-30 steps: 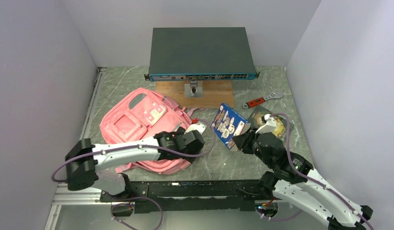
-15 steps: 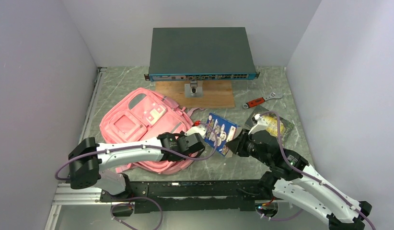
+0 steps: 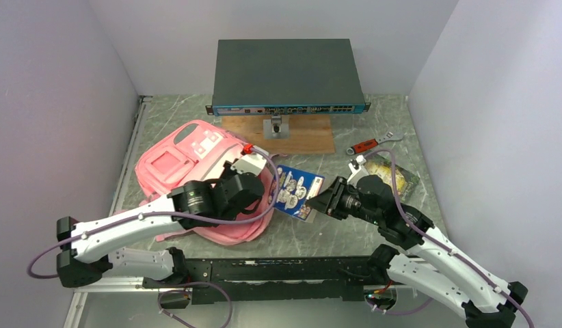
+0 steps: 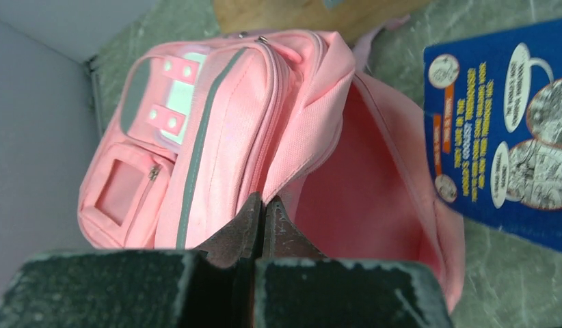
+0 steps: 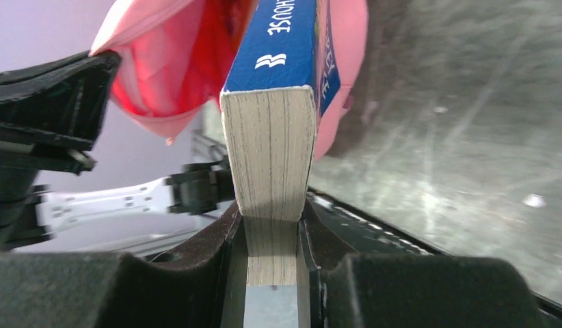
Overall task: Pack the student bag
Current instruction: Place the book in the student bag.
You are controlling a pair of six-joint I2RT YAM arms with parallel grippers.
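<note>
While your left tool [image 4: 264, 208] pinches the rim of the bag [image 3: 172, 164], lying left on the worktop [image 3: 299, 236], and your right tool [image 5: 271, 229] clamps the book [image 3: 297, 192] at its mouth, a slipped pinch could drop the rim and snag the book.

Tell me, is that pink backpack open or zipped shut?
Open. The backpack gapes, its pink inside showing, with the left jaws shut on the opening's edge.

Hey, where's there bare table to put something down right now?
Free: the far left corner between student bag and network switch; the far right corner behind the wrench; the near strip below the book. Crowded: the middle, around left hand and right hand.
</note>
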